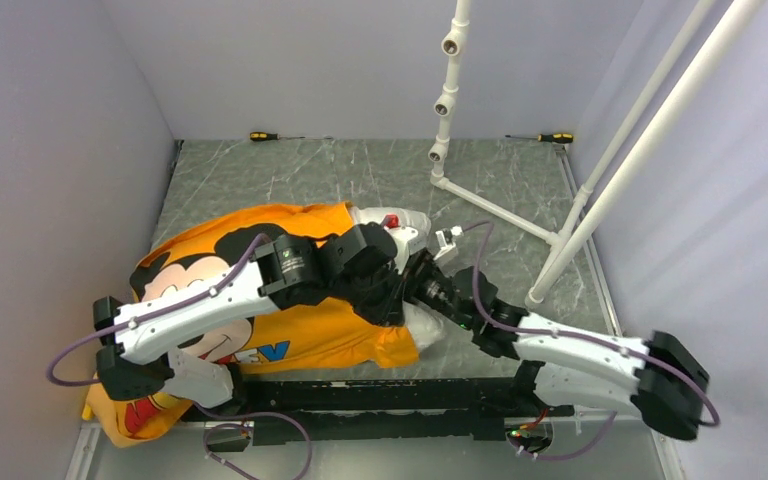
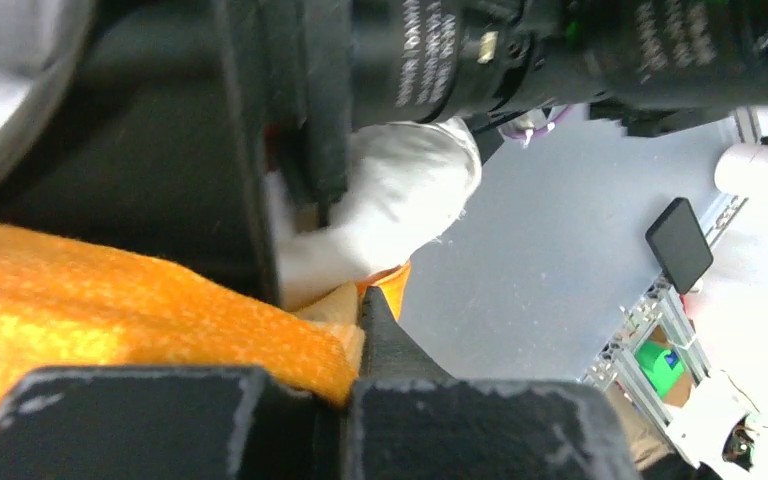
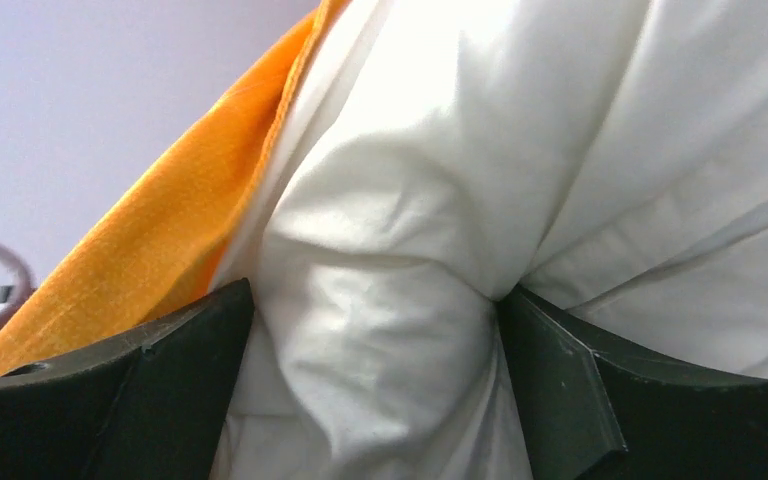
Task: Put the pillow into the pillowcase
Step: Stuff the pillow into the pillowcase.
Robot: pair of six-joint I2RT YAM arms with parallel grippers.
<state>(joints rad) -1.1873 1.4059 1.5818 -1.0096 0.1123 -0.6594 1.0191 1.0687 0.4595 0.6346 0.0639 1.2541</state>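
Observation:
The orange-yellow pillowcase (image 1: 300, 335) with the mouse face lies at the table's left. The white pillow (image 1: 415, 228) is mostly inside it, and its plain white end sticks out of the case's right-hand mouth. My left gripper (image 2: 365, 320) is shut on the pillowcase's (image 2: 110, 310) open edge, with the pillow (image 2: 400, 190) just beyond. My right gripper (image 3: 375, 320) is pressed into the pillow (image 3: 480, 150); its jaws stand wide apart and a bulge of white fabric fills the gap. The pillowcase's (image 3: 180, 210) edge shows at the left. In the top view both grippers meet at the case's mouth.
A white pipe frame (image 1: 520, 220) stands on the table at the back right. Two screwdrivers (image 1: 265, 135) (image 1: 555, 137) lie along the far edge. Grey walls close in the left, back and right sides.

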